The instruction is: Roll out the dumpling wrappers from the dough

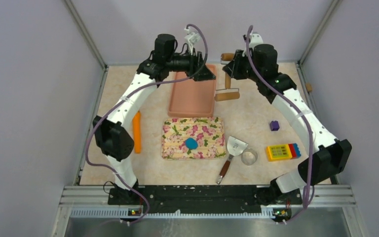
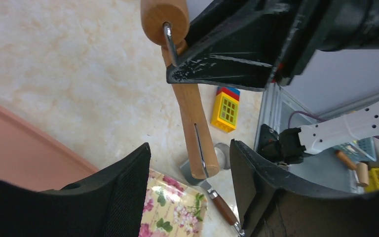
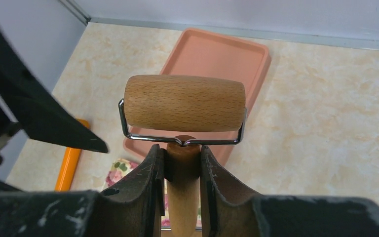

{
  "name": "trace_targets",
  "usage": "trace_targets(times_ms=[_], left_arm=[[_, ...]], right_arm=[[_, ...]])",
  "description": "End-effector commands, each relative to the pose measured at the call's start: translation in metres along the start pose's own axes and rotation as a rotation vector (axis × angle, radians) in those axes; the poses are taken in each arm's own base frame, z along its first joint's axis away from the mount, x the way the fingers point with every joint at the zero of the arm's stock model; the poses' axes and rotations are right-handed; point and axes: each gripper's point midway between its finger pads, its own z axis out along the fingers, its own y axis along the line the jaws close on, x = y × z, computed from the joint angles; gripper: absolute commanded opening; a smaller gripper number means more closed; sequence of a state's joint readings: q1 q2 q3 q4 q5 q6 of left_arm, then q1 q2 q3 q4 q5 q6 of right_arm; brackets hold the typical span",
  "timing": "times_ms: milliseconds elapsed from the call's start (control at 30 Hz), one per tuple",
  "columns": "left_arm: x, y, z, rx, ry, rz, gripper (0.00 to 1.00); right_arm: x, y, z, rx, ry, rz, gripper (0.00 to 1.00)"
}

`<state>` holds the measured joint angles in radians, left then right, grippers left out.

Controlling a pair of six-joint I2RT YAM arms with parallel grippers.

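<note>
Top external view: the dough (image 1: 191,143), a small blue lump, sits on a floral mat (image 1: 170,143) at mid-bench, toward the near edge. Both arms reach to the far edge. The right gripper (image 3: 182,153) is clamped on the handle of a wooden roller (image 3: 185,102), its drum held clear of the fingers. The left gripper (image 2: 190,148) stands fairly wide just beside it, above the far right corner of a pink tray (image 1: 180,98); the left wrist view shows one end of the roller between its fingers (image 2: 128,187) with no contact visible. A scraper (image 1: 236,145), ring (image 1: 249,157) and brick (image 1: 282,151) lie right of the mat.
</note>
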<state>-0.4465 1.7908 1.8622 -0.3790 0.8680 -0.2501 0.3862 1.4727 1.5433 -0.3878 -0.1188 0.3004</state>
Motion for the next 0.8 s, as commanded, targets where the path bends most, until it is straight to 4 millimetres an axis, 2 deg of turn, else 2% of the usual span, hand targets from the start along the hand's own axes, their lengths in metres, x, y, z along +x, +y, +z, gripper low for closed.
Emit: trace_targets(times_ms=[0,233,367,467,700,767], left_arm=[[0.004,-0.016,0.004,0.12,0.07,-0.137,0.63],[0.01,-0.014,0.009,0.118,0.078,-0.166,0.59],[0.013,-0.009,0.011,0.088,0.082,-0.17,0.51],[0.016,-0.008,0.013,0.075,0.087,-0.154,0.5],[0.023,0.01,0.024,-0.021,0.09,-0.131,0.36],[0.022,0.01,0.028,-0.015,0.087,-0.122,0.35]], right_arm=[[-0.057,0.022,-0.021,0.0,-0.22,-0.003,0.0],[-0.068,0.022,-0.021,0.026,-0.253,0.008,0.0],[-0.076,0.023,-0.018,0.032,-0.273,0.01,0.0],[-0.08,0.026,-0.014,0.026,-0.278,0.01,0.0],[-0.082,0.035,-0.012,0.004,-0.279,0.012,0.0],[-0.081,0.036,-0.012,0.001,-0.276,0.01,0.0]])
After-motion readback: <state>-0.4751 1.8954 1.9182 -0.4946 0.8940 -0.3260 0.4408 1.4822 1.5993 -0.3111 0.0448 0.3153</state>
